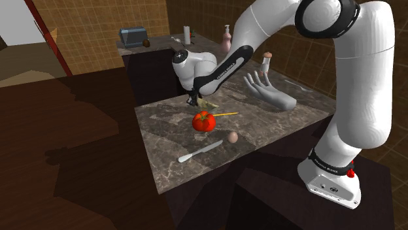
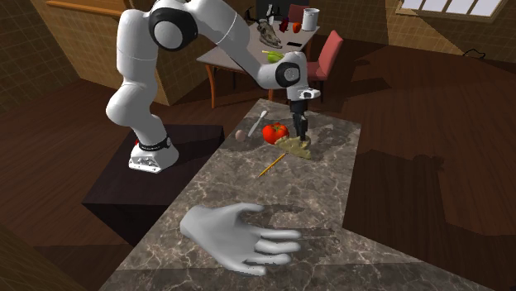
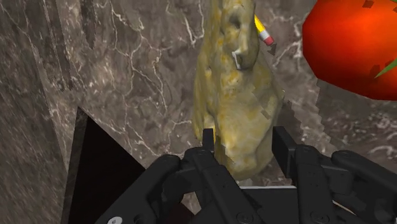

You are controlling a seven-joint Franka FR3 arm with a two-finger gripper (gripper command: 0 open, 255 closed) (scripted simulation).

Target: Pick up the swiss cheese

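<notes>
The pale yellow holed cheese wedge (image 3: 235,95) lies on the dark veined marble tabletop (image 1: 261,140), its near end clasped on both sides by my black fingers (image 3: 208,141). A red tomato (image 1: 204,121) and a yellow pencil (image 1: 225,114) sit just beside it.

There's the swiss cheese (image 3: 238,95): a yellow-olive wedge, mottled and pitted with holes, lying flat on the dark marble counter (image 2: 331,190) close to its edge. A tomato (image 2: 274,131) sits just beside it, and a pencil (image 2: 270,165) ends right by its narrow tip.
</notes>
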